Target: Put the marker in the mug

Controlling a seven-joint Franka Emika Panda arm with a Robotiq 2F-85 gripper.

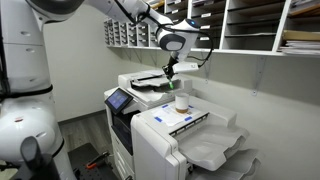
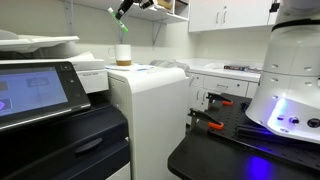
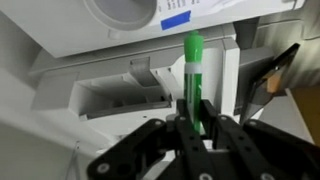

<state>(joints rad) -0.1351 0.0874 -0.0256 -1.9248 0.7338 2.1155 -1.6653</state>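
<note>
A small cream mug (image 1: 181, 102) with a darker base stands on top of the big white printer (image 1: 165, 135); it also shows in an exterior view (image 2: 122, 55). My gripper (image 1: 170, 71) hangs a short way above and beside the mug, also seen near the top of an exterior view (image 2: 124, 8). In the wrist view my gripper (image 3: 192, 125) is shut on a green marker (image 3: 192, 75), which sticks out past the fingertips over the printer. The mug's rim (image 3: 140, 12) shows at the top of the wrist view.
A printer touch panel (image 1: 120, 99) sits at the front. Wall shelves with papers (image 1: 250, 25) run above the printer. A black table with tools (image 2: 225, 125) and the white robot base (image 2: 290, 80) stand nearby. Paper output trays (image 1: 215, 150) jut out from the printer.
</note>
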